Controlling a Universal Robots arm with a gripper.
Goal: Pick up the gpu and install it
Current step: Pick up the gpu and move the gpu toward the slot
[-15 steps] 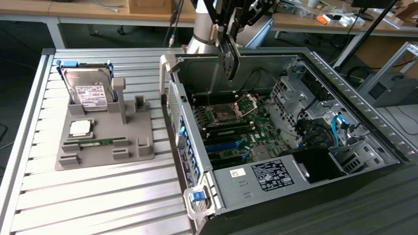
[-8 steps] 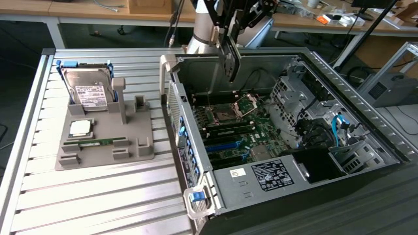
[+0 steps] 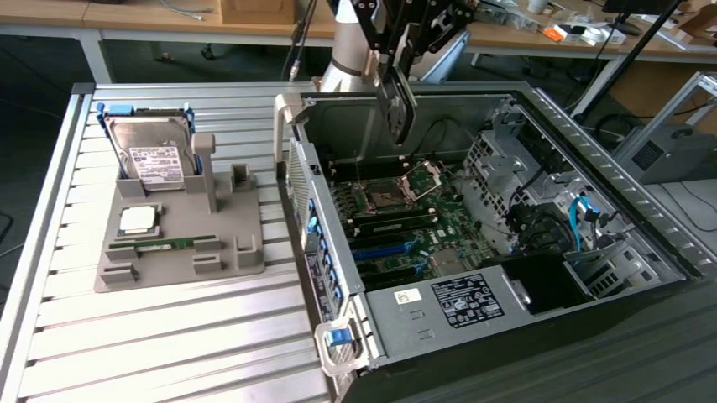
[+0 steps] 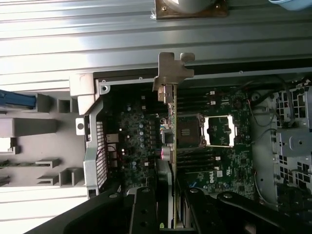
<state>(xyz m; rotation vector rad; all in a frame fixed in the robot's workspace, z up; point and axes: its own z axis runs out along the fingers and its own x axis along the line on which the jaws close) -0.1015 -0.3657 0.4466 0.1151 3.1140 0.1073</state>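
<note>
Gpu (image 3: 399,113) clamped in hand (image 3: 398,63) above case (image 3: 610,180); wrist view: bracket (image 4: 173,73) edge-on over motherboard (image 4: 141,141).

The exterior camera is looking steeply down from high up, well back, with the open computer case (image 3: 417,323) lying toward 3 o'clock. The wrist camera is peering straight down along the gpu (image 4: 174,70), close in; both are catching the motherboard (image 3: 417,220) and CPU socket (image 3: 387,199).
</note>
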